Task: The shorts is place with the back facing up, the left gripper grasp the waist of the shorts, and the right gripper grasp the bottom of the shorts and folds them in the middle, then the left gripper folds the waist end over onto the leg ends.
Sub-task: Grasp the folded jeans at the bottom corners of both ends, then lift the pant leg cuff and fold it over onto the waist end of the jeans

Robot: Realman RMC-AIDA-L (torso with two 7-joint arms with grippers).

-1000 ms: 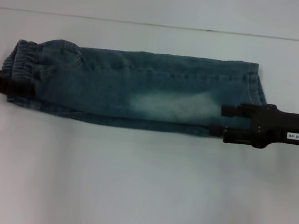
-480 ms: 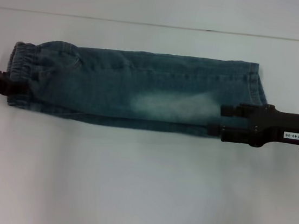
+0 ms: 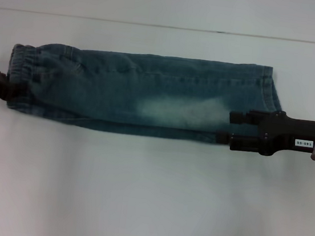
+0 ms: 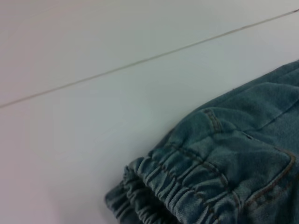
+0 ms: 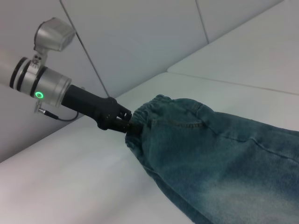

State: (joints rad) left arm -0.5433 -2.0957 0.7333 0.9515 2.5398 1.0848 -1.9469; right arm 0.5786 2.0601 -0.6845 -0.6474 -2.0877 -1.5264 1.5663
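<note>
In the head view, the left hand [image 3: 3,88] is cut off by the picture's edge, and its tips go out of sight at the waist of the denim shorts [image 3: 143,93]. The right hand [image 3: 229,127] lies on the leg end, and what its tips press on cannot be seen. The left wrist view shows only one corner of the shorts, and none of that arm's own hand.

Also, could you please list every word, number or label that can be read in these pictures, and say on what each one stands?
One small white sticker on the black right gripper, head view: dark characters, too small to read with certainty.
Folded blue denim shorts: no text or brand tag is visible.
Left gripper and its silver wrist ring: only a green light, no text.
White table: no text.
</note>
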